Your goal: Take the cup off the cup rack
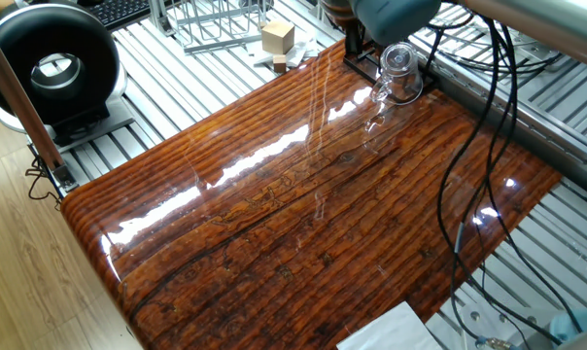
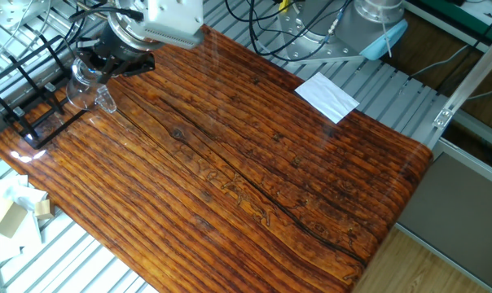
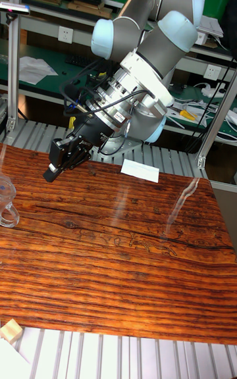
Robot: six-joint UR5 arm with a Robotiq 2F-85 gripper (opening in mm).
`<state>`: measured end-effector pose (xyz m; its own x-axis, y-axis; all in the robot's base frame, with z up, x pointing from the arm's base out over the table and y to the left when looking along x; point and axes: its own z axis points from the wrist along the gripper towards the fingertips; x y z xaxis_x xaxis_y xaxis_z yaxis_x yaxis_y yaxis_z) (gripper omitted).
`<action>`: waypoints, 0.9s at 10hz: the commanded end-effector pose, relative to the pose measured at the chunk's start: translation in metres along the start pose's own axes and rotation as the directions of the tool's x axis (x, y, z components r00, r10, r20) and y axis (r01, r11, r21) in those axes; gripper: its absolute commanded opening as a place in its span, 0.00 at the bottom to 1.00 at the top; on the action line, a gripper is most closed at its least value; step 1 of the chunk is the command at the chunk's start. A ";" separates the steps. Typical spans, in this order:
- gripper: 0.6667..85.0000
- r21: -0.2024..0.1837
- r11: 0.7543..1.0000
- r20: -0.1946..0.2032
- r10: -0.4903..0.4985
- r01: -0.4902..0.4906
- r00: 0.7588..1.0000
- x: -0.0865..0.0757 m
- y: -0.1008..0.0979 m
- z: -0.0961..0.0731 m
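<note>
cup (image 1: 400,72): clear glass, at far tabletop (image 1: 303,224) corner, against black rack (image 2: 30,89), handle toward the wood; gripper (image 3: 58,166): raised, near cup but apart from it, fingers drawn close together, holding nothing; white paper (image 2: 327,95) at tabletop edge
</note>
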<state>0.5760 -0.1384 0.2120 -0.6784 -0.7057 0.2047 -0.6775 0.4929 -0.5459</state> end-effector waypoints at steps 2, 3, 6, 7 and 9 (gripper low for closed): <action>0.00 0.006 1.000 -0.007 -0.004 0.004 1.000 0.005 0.001 0.001; 0.00 -0.008 1.000 -0.006 -0.030 0.030 1.000 0.005 0.004 0.001; 0.00 0.035 0.998 -0.071 -0.054 0.056 0.996 0.021 -0.008 0.000; 0.00 -0.017 0.999 -0.048 -0.048 0.047 0.998 0.016 0.006 0.000; 0.00 -0.013 0.998 -0.046 -0.062 0.062 0.997 0.015 0.005 0.000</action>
<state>0.5645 -0.1479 0.2139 -0.6497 -0.7080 0.2767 -0.7169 0.4495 -0.5329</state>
